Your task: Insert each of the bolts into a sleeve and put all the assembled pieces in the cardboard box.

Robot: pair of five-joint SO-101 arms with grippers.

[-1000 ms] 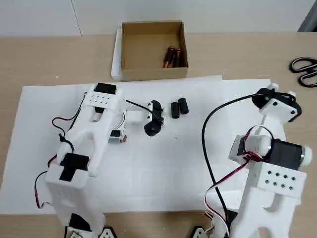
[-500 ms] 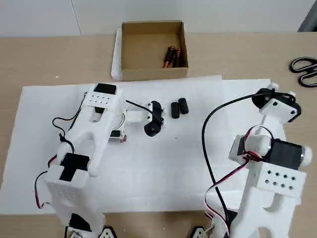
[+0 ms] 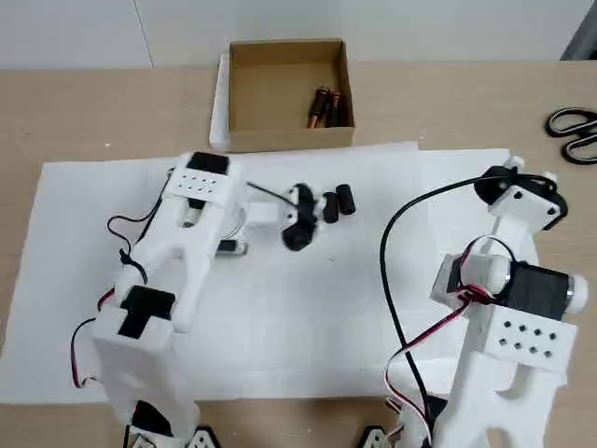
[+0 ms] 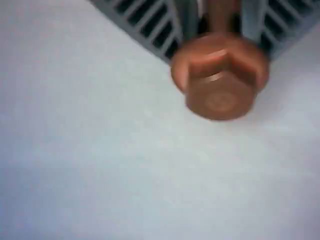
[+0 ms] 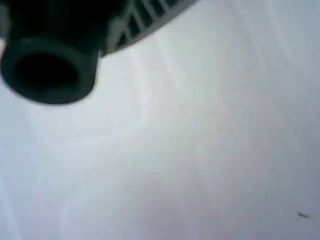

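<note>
- Left wrist view: pinches copper-coloured hex-head bolt [image 4: 220, 80] by its shank in left gripper [image 4: 220, 20].
- Clamps black cylindrical sleeve [image 5: 50, 70] in right gripper [image 3: 504, 187], bore exposed, presumably for insertion.

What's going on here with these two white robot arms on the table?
The two arms are pairing bolts with sleeves. The left arm's claw holds a copper-coloured hex-head bolt above the white paper sheet, close to two loose black cylindrical sleeves. The right arm's claw, off to the side, grips a black tube-shaped sleeve. A few finished pieces lie in the brown cardboard box at the back.
</note>
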